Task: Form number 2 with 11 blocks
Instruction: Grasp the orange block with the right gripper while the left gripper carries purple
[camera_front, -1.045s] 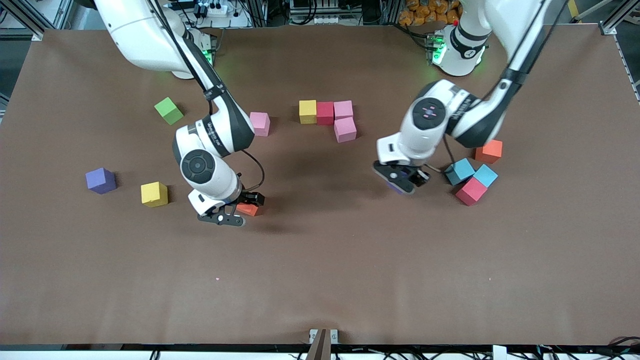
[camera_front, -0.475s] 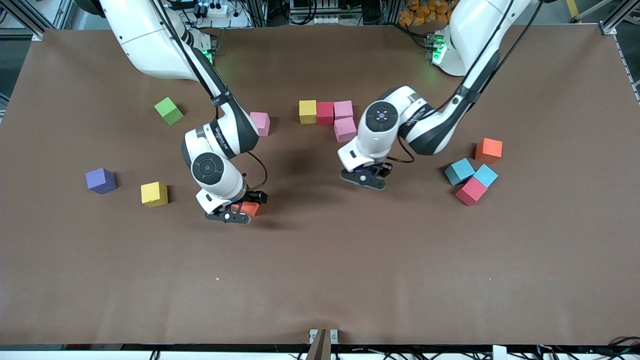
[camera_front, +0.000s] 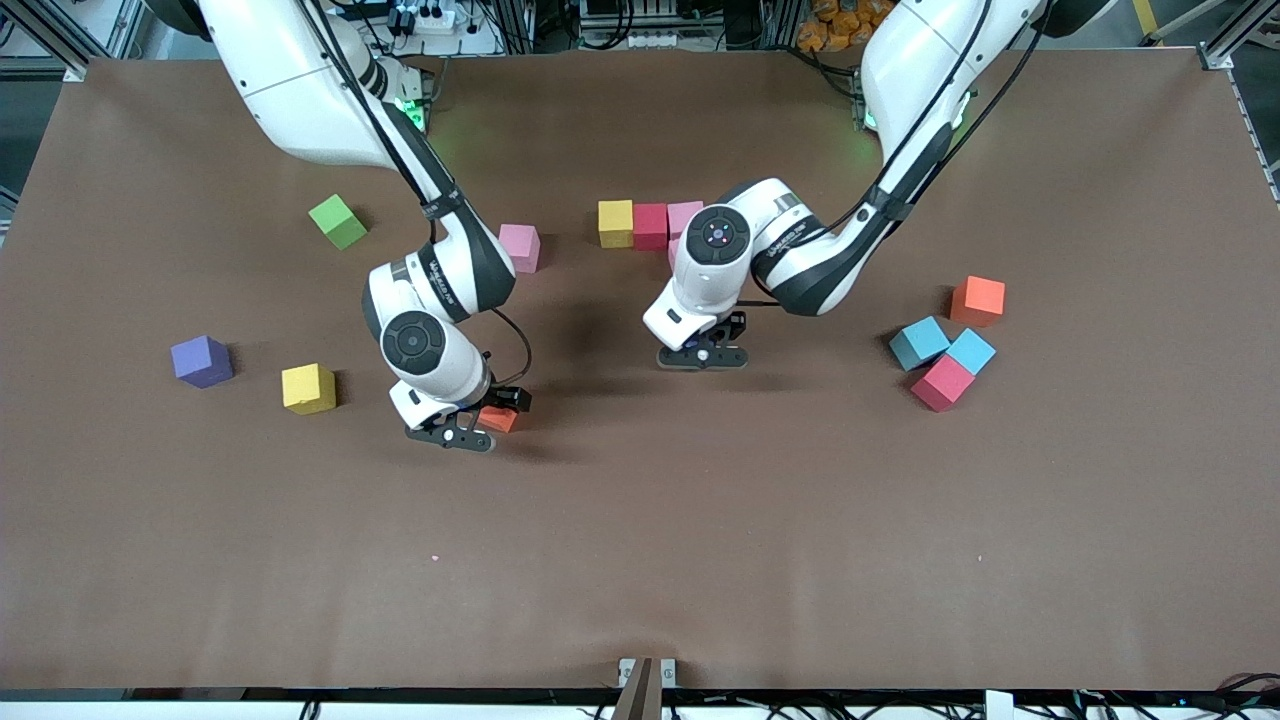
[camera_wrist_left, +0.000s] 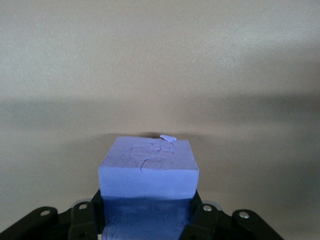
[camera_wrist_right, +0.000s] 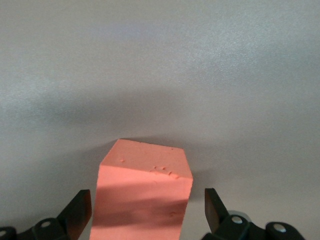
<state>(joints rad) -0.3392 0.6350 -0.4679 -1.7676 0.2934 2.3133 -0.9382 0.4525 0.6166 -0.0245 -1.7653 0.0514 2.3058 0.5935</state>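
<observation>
The blocks are showing as small matte cubes on the brown desk (camera_front: 640, 560). A yellow block (camera_front: 615, 222), a red block (camera_front: 650, 226) and a pink block (camera_front: 684, 216) are sitting touching in a row toward the desk's edge where the robot bases stand; a second pink one below them seems largely covered by the left arm. The left gripper (camera_front: 702, 357) is hovering over the desk's middle, clamping a purple-blue block (camera_wrist_left: 148, 172) whose top is looking scuffed. The right gripper (camera_front: 462, 432) is sitting low, its fingers (camera_wrist_right: 80, 212) standing wide on either side of an orange-red block (camera_wrist_right: 144, 192) without touching it. A lone pink block (camera_front: 520, 246), a purple block (camera_front: 201, 360), another yellow block (camera_front: 308, 388) and a green cube (camera_front: 337, 221) are lying toward the right arm's end. An orange block (camera_front: 978, 300), two light blue blocks (camera_front: 920, 342) and a crimson block (camera_front: 942, 382) are clustering toward the left arm's end.
</observation>
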